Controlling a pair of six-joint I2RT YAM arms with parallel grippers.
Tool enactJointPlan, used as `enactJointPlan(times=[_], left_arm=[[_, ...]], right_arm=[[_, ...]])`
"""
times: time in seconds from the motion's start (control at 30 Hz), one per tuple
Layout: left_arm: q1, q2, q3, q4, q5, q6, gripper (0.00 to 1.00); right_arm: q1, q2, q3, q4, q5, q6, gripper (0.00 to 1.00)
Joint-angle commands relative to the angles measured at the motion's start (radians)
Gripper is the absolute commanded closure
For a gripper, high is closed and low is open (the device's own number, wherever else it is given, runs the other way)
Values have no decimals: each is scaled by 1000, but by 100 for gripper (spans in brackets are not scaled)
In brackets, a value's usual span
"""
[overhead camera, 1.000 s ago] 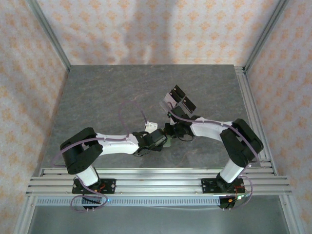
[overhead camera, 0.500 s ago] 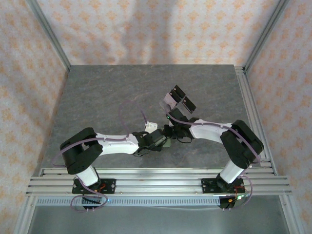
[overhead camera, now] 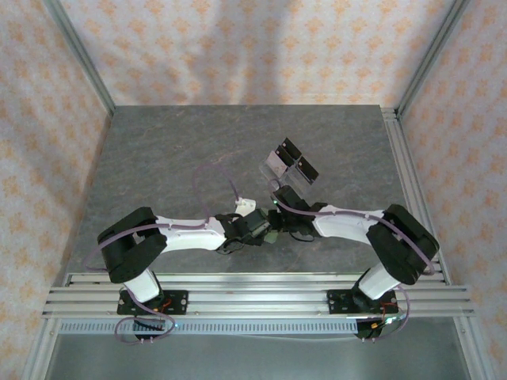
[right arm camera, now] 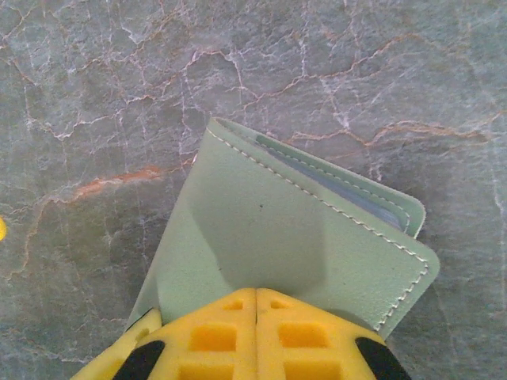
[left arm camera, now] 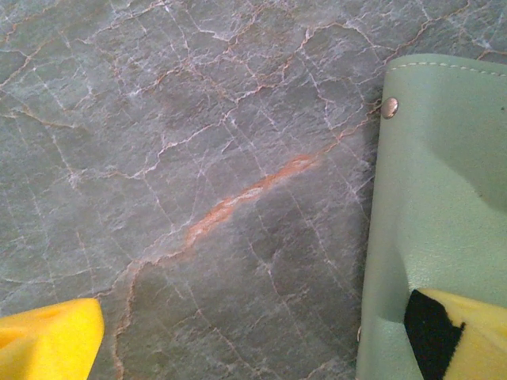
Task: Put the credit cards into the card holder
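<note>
Right wrist view, at the right pincer (right arm camera: pixel 255 324): clenched on the near edge of the card holder (right arm camera: pixel 301 237). Spreads toward 12 o'clock over the tabletop (right arm camera: pixel 119 95), long edge slanting 10 to 4. Left pincer (left arm camera: pixel 253 317) released, straddling the holder's edge at 3 o'clock.

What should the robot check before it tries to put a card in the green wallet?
1. Wallet lying on the table: ok.
2. Wallet opened wide enough for a card: not ok, folded, barely ajar.
3. Left tool open: ok, one finger over the wallet.
4. Right tool gripping the wallet's cover: cannot tell; its fingers are shut together.
5. Card ready to go in: cannot tell.
</note>
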Motion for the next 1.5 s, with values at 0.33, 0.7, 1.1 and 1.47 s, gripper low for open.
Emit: enactJointPlan(times=[0.33,0.7,1.1,1.47], left_arm=[[-4,-4,-17,-48,-36,-20,0],[-3,-16,-15,-52,-39,-20,0],[-4,-8,-12,-48,-36,-15,0],[-4,-2,-11,-47,-34,-17,0]], right_arm=[[114,120,-151,-38,96,124,100],[120,54,-145,-61,74,151,100],[121,6,-50,-126,40,99,100],[121,-29,-61,-121,40,97,100]])
